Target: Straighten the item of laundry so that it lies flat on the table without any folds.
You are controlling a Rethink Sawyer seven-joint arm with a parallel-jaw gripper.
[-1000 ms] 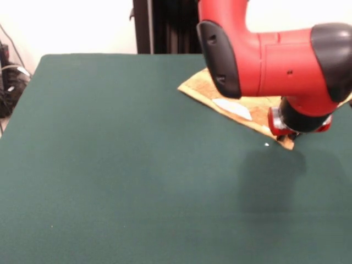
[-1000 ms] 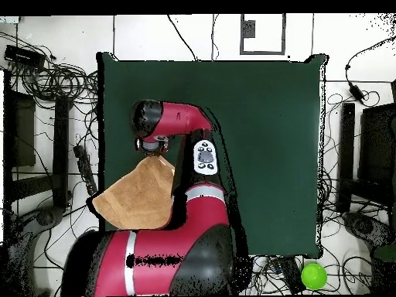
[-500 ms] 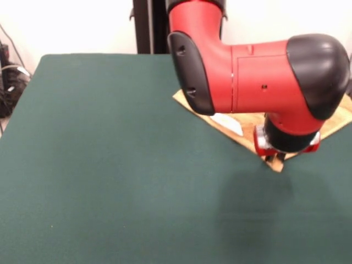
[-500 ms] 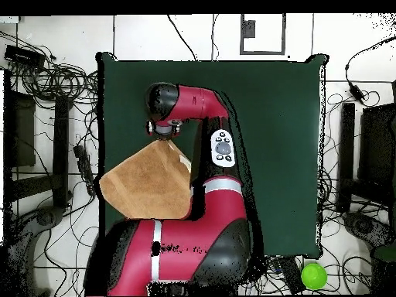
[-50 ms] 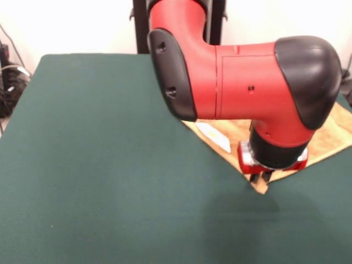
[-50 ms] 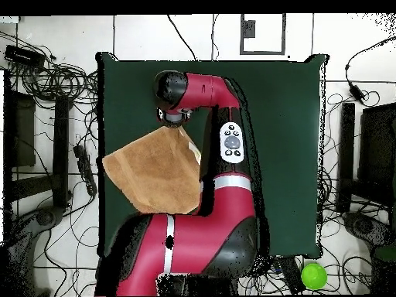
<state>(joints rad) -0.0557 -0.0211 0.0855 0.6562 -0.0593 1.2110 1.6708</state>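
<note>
Directly beneath the tool [image 5: 259, 177], gripped: towel [image 5: 330, 135] corner on table [image 5: 99, 165].

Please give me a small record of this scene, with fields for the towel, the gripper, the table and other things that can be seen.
towel: orange-tan towel, one pointed corner toward the table's middle, mostly flat; in the overhead view one corner reaches the table's edge
label: white label on the towel near its hem
gripper: at the towel's pointed corner, low to the cloth; shut on the corner
arm: red and black arm covers part of the towel
table: dark green cloth top
off the table: green ball and cables on the floor
</note>
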